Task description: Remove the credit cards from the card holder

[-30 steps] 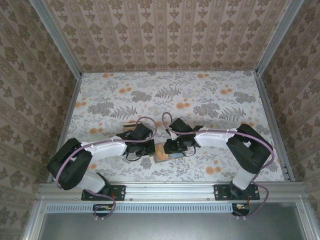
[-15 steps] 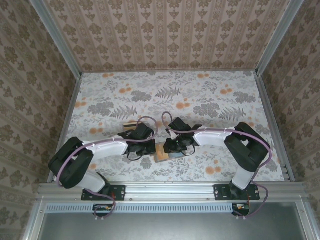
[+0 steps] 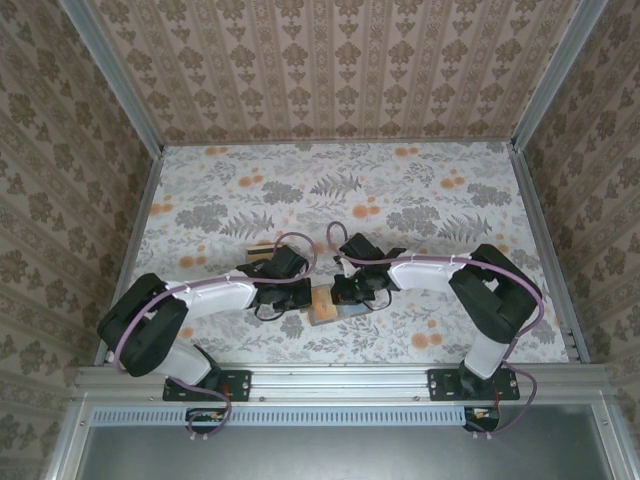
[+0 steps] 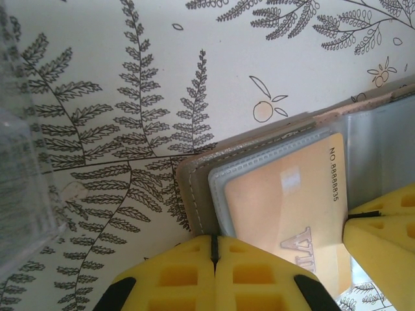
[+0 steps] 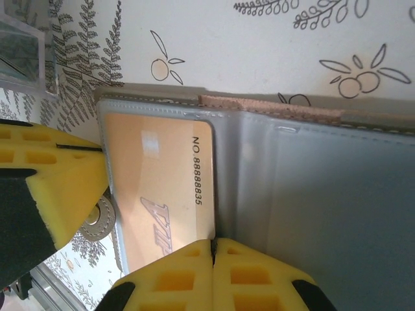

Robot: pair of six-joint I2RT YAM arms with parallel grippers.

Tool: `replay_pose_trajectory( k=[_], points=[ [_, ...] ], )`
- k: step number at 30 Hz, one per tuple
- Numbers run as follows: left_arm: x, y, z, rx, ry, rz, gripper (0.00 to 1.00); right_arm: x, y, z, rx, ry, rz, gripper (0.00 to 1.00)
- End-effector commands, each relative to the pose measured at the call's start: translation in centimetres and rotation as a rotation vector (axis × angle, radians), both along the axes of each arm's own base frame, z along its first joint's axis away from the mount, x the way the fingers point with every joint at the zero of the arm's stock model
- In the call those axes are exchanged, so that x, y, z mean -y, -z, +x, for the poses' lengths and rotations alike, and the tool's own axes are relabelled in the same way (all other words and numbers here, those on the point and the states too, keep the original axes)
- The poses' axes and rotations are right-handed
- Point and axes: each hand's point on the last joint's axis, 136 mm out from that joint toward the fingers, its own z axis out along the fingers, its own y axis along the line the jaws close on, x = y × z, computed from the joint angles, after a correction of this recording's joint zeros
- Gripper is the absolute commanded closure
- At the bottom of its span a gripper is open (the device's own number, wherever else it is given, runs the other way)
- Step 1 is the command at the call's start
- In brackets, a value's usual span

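Fern-and-orange patterned cloth (image 3: pixel 400 200) covers the table, and between the two grippers the card holder (image 5: pixel 324 194) lies spread open on it, grey-brown at its rim and blue-grey inside. A tan-orange credit card (image 5: pixel 159 188) with a printed number sits in the clear sleeve of the panel nearer the left gripper (image 4: pixel 214 249). A clear plastic tray (image 4: pixel 19 194) rests beside that gripper, away from the holder, its contents blurred. Both grippers have their yellow pads pressed together without a gap, the left over the holder's outer edge and the right gripper (image 5: pixel 213 249) at the card's inner corner; whether either pinches anything cannot be told.
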Motion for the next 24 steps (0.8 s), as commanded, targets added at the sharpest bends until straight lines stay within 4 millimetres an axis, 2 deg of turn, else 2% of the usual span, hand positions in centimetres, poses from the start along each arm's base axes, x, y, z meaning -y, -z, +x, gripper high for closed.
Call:
replay_pose_trajectory(
  k=[1,5,10,12,14,22,24],
  points=[
    [-0.7,1.6,-0.9,-0.04,0.019,0.063,1.0,1.1,-0.5,0.2,0.014,0.02,0.011,1.0],
    [-0.9,1.8,-1.0,-0.045,0.016,0.067,1.0,1.6,-0.2,0.1,0.001,0.018,0.007,1.0],
    [-0.6,1.7,-0.9,-0.047,0.02,0.063,1.0,1.1,0.1,0.0,-0.018,0.01,0.032,0.99],
    [-0.5,1.7,-0.9,-0.047,0.027,0.062,1.0,0.9,0.2,0.0,-0.022,0.01,0.04,0.85],
    [-0.3,1.7,-0.9,-0.05,0.033,0.06,1.0,0.6,0.3,0.1,-0.025,0.005,0.052,0.78],
    [0.0,1.7,-0.9,-0.05,0.04,0.059,1.0,-0.3,0.6,0.2,-0.046,-0.004,0.074,0.77],
    [-0.1,1.7,-1.0,-0.053,0.041,0.061,1.0,-0.3,0.7,0.1,-0.049,-0.004,0.073,0.81]
  ],
)
